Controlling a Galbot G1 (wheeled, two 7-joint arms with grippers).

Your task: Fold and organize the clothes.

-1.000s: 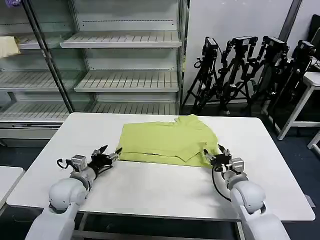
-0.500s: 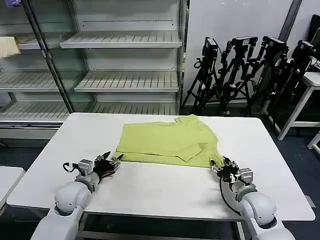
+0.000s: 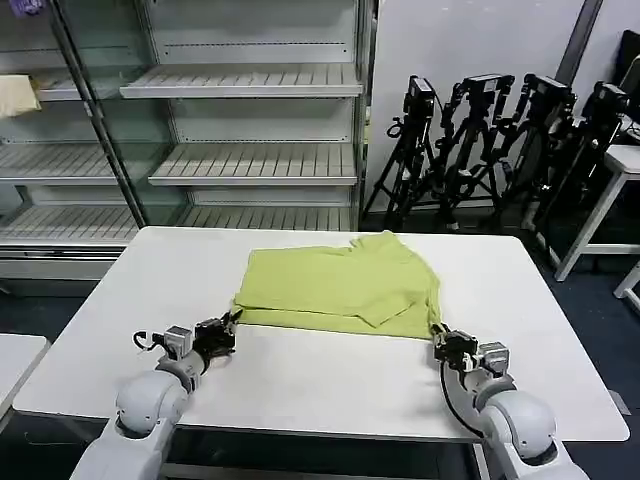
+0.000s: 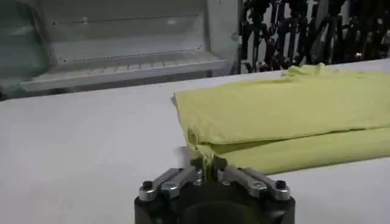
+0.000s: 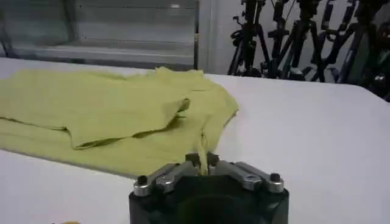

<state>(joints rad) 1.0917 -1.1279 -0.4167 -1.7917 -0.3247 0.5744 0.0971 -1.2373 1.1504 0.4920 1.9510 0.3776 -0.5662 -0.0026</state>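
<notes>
The lime yellow-green T-shirt (image 3: 340, 285) lies partly folded across the middle of the white table (image 3: 320, 375), one layer doubled over another. My left gripper (image 3: 229, 327) is at the shirt's near left corner, shut on that corner of the cloth (image 4: 206, 159). At the near right corner my right gripper (image 3: 442, 341) is shut on a thin pinch of the hem (image 5: 202, 157). Both grippers sit low, just above the tabletop. No printed graphic shows on the upturned side.
Behind the table stand metal shelves (image 3: 240, 160) behind glass doors. A pale cloth (image 3: 17, 93) lies on a shelf at far left. Several black camera tripods (image 3: 490, 140) stand at the back right. Another white table (image 3: 615, 190) is at the right edge.
Both grippers have drawn back toward me and lowered to the shirt's near corners, and their fingers have shut on the cloth. The near edge of the shirt has been pulled slightly toward me.
</notes>
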